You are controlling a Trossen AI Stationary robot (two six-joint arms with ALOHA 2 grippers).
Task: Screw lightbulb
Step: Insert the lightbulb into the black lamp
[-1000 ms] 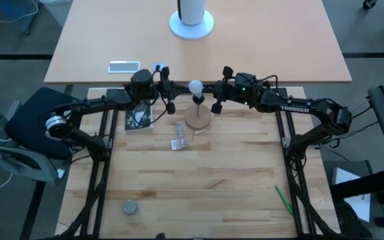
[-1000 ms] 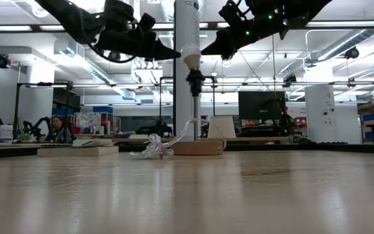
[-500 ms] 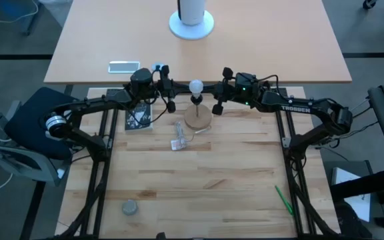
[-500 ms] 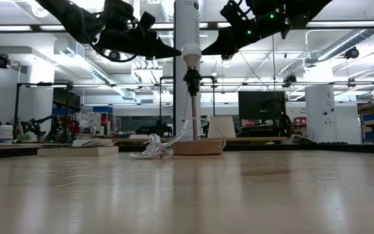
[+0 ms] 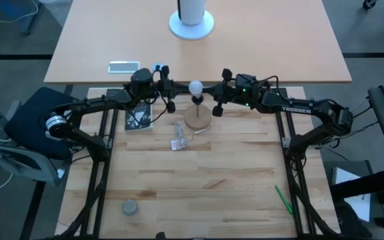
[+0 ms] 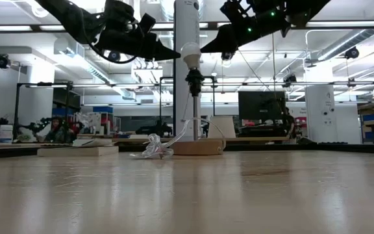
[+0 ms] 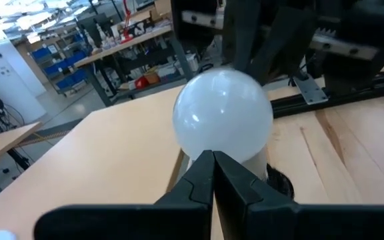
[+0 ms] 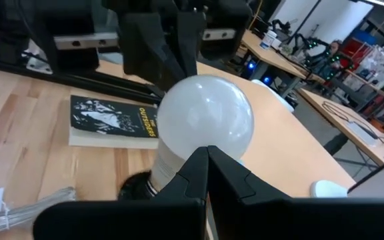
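Note:
The white lightbulb (image 5: 195, 87) (image 6: 191, 52) sits base down in the black socket (image 6: 194, 79). The socket stands on a thin stem above a round wooden disc (image 5: 199, 120) at the table's far middle. My left gripper (image 5: 179, 87) (image 7: 212, 155) is shut and comes at the bulb level from the table's left. My right gripper (image 5: 211, 89) (image 8: 207, 150) is also shut and comes at it level from the right. The two tips stand on opposite sides of the bulb, high above the table. My left gripper meets the globe's lower left side (image 6: 182, 57) with the tip of its shut fingers (image 6: 178, 58), coming level from the table's left. The bulb stays upright in the socket. My right gripper meets the globe's right side (image 6: 199, 51) with its shut fingertips (image 6: 203, 50), slanting slightly down from the table's right.
A book (image 5: 139, 117) lies left of the disc. A bundled clear cord (image 5: 178, 137) lies just in front of the disc. Near the front edge are a grey round object (image 5: 130, 208) and a green pen (image 5: 283, 200). A white cylinder (image 5: 192, 23) and a phone (image 5: 124, 66) are on the farther table.

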